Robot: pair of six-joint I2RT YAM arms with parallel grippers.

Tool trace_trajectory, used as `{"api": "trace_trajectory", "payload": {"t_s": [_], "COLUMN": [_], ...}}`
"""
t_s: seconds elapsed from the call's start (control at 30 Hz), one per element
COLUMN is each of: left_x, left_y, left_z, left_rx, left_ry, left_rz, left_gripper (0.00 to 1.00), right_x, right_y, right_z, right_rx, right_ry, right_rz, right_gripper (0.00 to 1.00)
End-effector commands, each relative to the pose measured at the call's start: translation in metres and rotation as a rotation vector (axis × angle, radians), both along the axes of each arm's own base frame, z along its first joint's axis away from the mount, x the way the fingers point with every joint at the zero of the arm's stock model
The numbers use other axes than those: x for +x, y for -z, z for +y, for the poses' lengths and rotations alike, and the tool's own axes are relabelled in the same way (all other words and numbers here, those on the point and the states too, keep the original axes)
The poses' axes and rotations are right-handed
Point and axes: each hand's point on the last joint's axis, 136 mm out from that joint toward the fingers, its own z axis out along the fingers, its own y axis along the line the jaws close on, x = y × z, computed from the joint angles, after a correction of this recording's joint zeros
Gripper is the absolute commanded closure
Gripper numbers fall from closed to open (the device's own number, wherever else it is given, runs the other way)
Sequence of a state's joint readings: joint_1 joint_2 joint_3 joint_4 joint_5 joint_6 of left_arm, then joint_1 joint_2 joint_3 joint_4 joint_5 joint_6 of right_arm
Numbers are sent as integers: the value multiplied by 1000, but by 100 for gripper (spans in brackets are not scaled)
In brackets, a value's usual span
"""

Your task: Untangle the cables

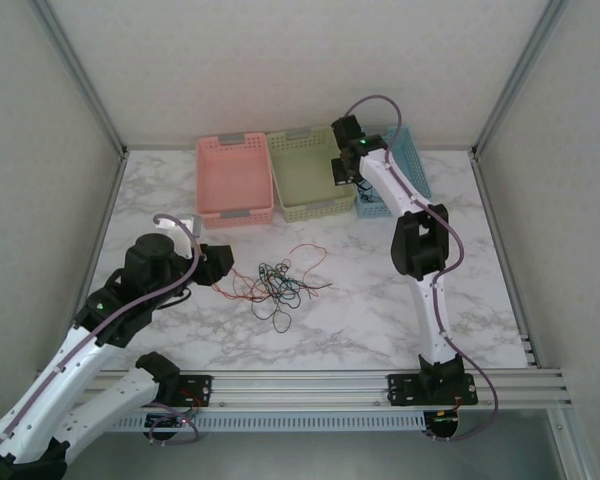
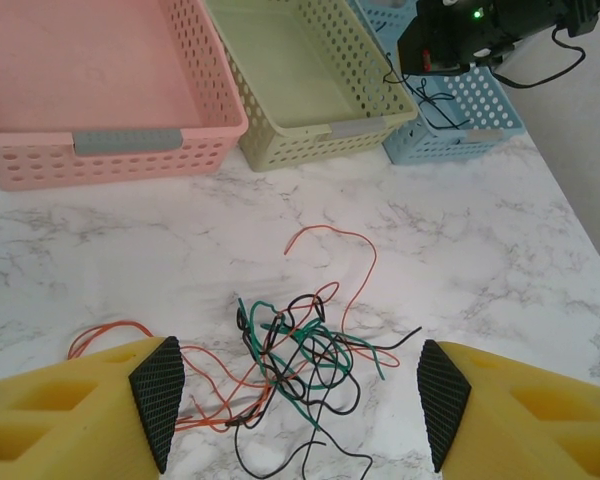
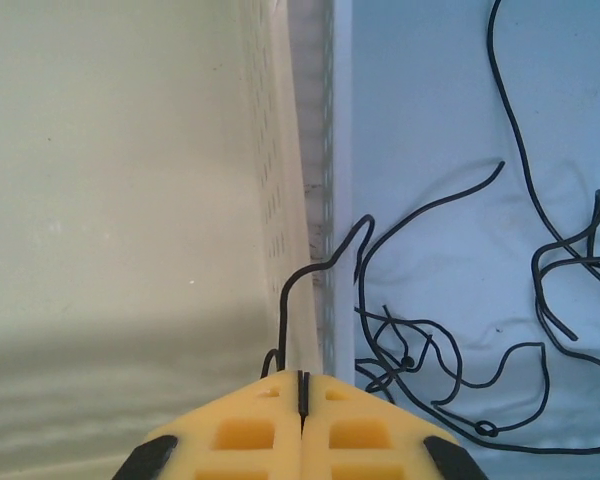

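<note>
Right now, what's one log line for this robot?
left gripper: open, over tangle of thin coloured wires | right gripper: shut on thin black wire, above blue plastic basket edge

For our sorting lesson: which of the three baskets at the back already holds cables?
The blue basket, at the right end of the row: black cables lie on its floor. The pink basket and green basket beside it hold none.
</note>
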State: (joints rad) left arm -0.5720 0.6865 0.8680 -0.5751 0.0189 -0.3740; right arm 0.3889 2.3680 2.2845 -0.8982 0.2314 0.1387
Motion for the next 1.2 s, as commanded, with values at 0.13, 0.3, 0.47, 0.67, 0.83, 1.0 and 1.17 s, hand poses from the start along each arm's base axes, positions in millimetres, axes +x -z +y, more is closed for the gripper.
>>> {"api": "trace_trajectory", "payload": {"t_s": [0.13, 0.3, 0.47, 0.67, 0.83, 1.0, 1.17], "left_x": [-7, -10, -27, -30, -23, -16, -13], "left_y": [2, -1, -15, 6, 47, 83, 121], "left_z": [9, 15, 27, 40, 18, 19, -7], "left_rx": [11, 11, 22, 31, -108, -80, -141], "left_ry": [-23, -50, -63, -128, -146, -191, -127], "left_rz": [11, 32, 61, 95, 221, 267, 371], "left_gripper": [34, 26, 24, 20, 25, 25, 26], "right_x": [4, 6, 2, -7, -45, -117, -197], "right_y": [-23, -19, -13, -30, -69, -74, -45], "right_z": [-32, -75, -111, -100, -84, -35, 46], "right_rx": [167, 170, 168, 226, 263, 347, 510], "right_ry": [123, 256, 358, 321, 240, 65, -175], "right_rz": [-10, -16, -26, -56, -94, -83, 47], "right_gripper": [100, 100, 95, 51, 48, 49, 51]}}
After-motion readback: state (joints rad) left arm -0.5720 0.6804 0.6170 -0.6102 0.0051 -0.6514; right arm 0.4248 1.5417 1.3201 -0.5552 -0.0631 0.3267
